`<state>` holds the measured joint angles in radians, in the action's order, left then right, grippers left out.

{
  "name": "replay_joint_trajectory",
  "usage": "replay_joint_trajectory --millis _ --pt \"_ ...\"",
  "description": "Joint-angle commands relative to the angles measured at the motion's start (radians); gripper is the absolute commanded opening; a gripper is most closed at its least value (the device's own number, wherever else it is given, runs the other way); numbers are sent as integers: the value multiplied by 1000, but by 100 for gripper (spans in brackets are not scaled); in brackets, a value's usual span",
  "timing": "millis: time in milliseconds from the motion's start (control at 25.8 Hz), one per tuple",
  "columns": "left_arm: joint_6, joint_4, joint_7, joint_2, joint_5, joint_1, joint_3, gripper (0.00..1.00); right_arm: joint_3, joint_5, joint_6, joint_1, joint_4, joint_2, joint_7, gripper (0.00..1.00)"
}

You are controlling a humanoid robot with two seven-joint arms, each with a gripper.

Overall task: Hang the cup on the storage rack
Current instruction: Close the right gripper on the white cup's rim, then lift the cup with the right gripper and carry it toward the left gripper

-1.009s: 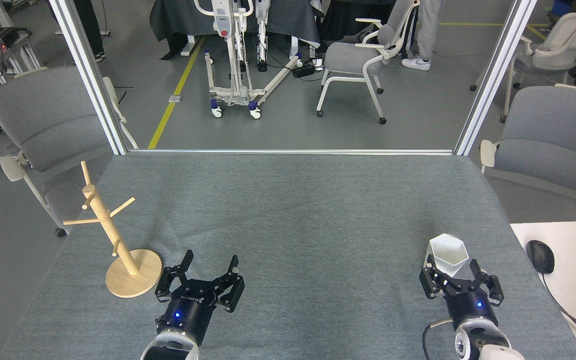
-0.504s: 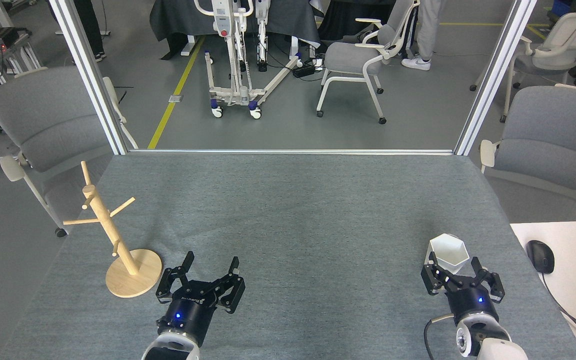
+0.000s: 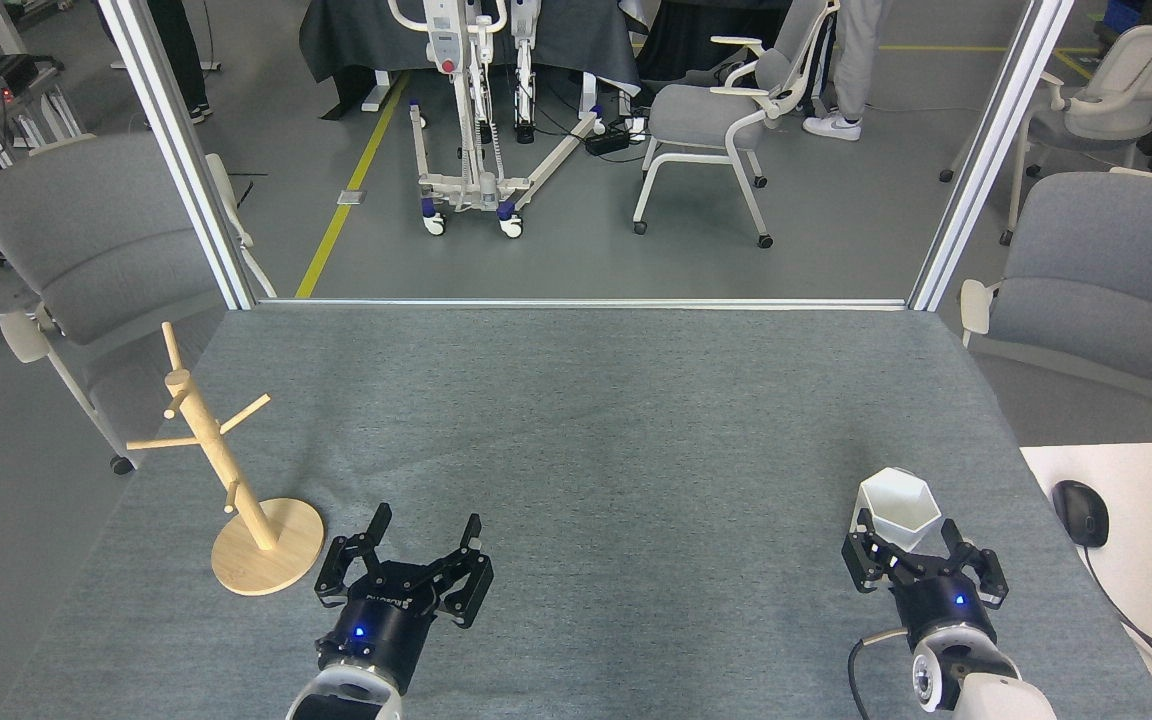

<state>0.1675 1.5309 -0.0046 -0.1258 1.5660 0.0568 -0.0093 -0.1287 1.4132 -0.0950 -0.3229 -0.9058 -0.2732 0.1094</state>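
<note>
Right fingers (image 3: 908, 535) flank the cup (image 3: 897, 509), grip unclear; left fingers (image 3: 425, 530) spread empty.

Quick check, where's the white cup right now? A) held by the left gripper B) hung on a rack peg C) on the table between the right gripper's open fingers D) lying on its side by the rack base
C: the cup stands upright on the table, the right gripper open around its near side; the rack pegs are bare.

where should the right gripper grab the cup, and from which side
Grip the cup across two opposite flat sides near its rim, coming from the near side, where the open right gripper already straddles it. It stands upright with its mouth up; its handle isn't visible.
</note>
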Motion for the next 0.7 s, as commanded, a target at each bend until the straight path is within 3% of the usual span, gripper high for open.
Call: replay_joint_trajectory --millis 0,660 --pt "0 0 0 0 0 0 -1 100 24 -2 5 -34 44 -1 0 99" --pt "-2 0 0 2 0 0 0 99 29 4 3 -119 140 0 0 99"
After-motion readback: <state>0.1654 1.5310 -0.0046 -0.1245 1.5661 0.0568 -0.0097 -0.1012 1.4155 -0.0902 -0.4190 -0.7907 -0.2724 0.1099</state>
